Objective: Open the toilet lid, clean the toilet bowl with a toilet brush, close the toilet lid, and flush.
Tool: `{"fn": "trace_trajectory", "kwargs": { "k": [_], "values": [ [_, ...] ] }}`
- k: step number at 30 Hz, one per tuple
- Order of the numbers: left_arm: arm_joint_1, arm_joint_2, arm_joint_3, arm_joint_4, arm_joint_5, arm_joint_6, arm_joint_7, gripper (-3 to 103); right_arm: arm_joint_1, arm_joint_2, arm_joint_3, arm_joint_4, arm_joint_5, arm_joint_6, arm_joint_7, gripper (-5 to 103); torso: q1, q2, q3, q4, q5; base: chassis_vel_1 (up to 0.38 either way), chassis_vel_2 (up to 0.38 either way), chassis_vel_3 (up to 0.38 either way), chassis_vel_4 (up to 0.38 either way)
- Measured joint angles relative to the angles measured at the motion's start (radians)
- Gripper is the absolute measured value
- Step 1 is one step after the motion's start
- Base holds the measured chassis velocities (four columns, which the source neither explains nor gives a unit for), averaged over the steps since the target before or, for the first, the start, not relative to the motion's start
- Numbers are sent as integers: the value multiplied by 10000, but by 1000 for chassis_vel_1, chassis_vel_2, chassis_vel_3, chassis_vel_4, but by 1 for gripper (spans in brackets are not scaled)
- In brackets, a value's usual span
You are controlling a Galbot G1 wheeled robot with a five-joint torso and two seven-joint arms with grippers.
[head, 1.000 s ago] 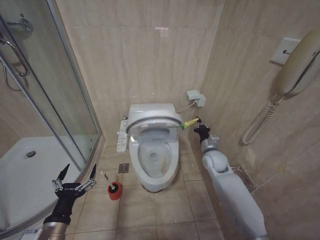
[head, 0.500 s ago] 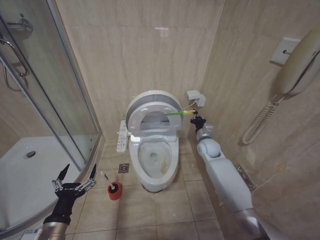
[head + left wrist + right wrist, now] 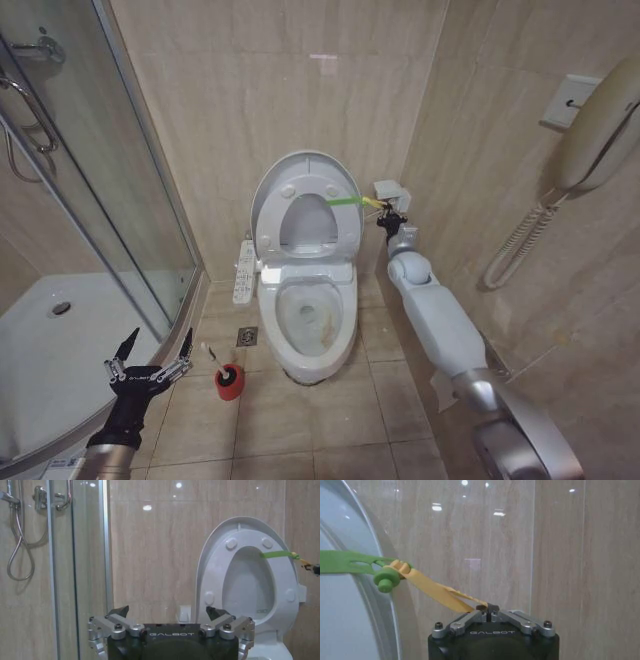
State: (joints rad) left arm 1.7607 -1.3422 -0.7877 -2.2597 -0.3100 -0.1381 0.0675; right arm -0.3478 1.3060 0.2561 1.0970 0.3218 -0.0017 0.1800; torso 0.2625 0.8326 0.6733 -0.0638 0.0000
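Toilet lid (image 3: 305, 205) upright; right gripper (image 3: 390, 216) clamped on its strap (image 3: 352, 200); left gripper (image 3: 150, 370), jaws apart, near toilet brush (image 3: 226, 372); shower door (image 3: 110, 170) left.

Bright, even light — tile glare

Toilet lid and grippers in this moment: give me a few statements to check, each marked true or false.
1. The toilet lid stands raised near the wall. True.
2. The right gripper has its fingers shut on the yellow end of the strap. True.
3. The left gripper holds the toilet brush. False: its fingers are open and empty, and the brush sits in its red holder on the floor.
4. The toilet bowl is covered. False: it lies open, brownish stains showing.
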Motion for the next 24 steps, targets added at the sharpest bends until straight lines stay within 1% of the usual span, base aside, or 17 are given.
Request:
{"fn": "trace_trajectory", "kwargs": {
  "k": [12,17,24],
  "values": [
    [0,0,0,0,0,0,0,100,1101,154,-434,-1239,-117,274,28,1,1,0,0,0,0,0,0,0,0],
    [-1,0,0,0,0,0,0,100,1658,332,-724,-1814,-151,309,56,1,0,-1,-1,-4,0,0,0,0,0],
    [0,0,0,0,0,0,0,100,2095,651,-954,-2383,-222,315,116,1,-1,0,-2,-2,-1,0,0,0,0]
  ]
}}
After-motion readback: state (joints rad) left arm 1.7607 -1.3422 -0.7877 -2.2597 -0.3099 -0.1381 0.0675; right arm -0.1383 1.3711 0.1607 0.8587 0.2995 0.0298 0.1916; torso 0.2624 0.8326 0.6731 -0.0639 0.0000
